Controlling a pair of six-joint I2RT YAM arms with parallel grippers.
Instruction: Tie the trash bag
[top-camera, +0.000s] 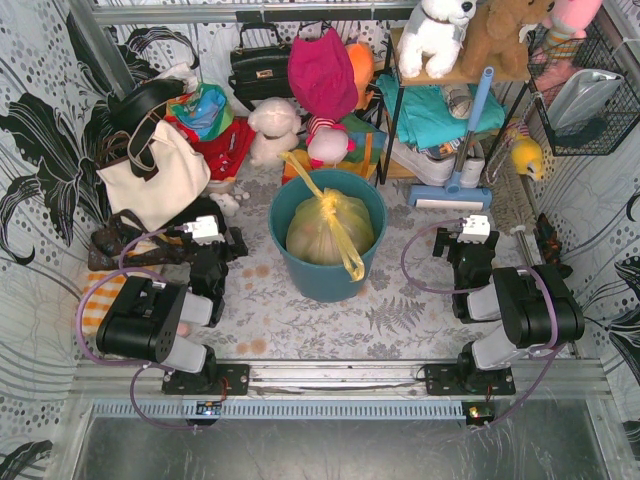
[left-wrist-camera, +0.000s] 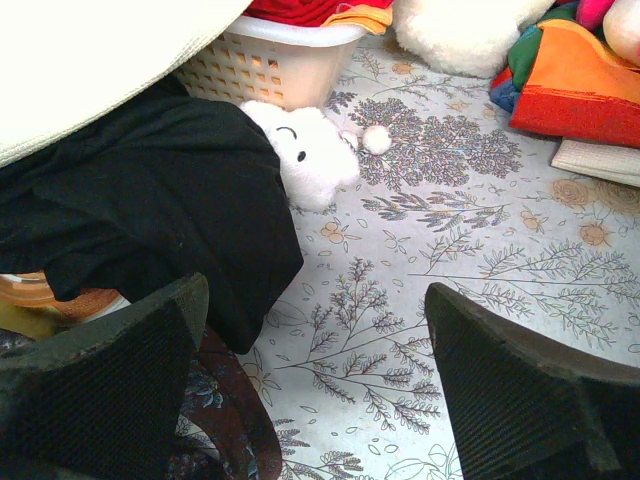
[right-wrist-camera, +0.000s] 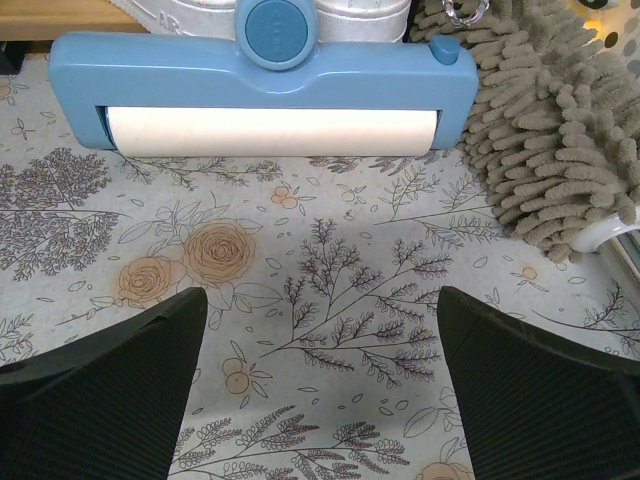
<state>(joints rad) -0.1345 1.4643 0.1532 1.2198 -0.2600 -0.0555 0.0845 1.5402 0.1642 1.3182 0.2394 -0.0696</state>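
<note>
The yellow translucent trash bag (top-camera: 328, 228) sits inside the teal round bin (top-camera: 326, 275) at the middle of the floor. Its two handle strips meet in a knot on top; one strip runs up toward the back, the other hangs over the bin's front rim. My left gripper (top-camera: 208, 232) rests low to the left of the bin, open and empty (left-wrist-camera: 315, 385). My right gripper (top-camera: 470, 232) rests low to the right of the bin, open and empty (right-wrist-camera: 320, 385). The bag shows in neither wrist view.
A cream canvas tote (top-camera: 155, 175) and black cloth (left-wrist-camera: 150, 210) lie by the left gripper, with a white basket (left-wrist-camera: 270, 60) and small white plush (left-wrist-camera: 305, 150). A blue mop head (right-wrist-camera: 265, 95) and grey chenille mop (right-wrist-camera: 555, 140) lie ahead of the right gripper. Shelf and toys stand behind.
</note>
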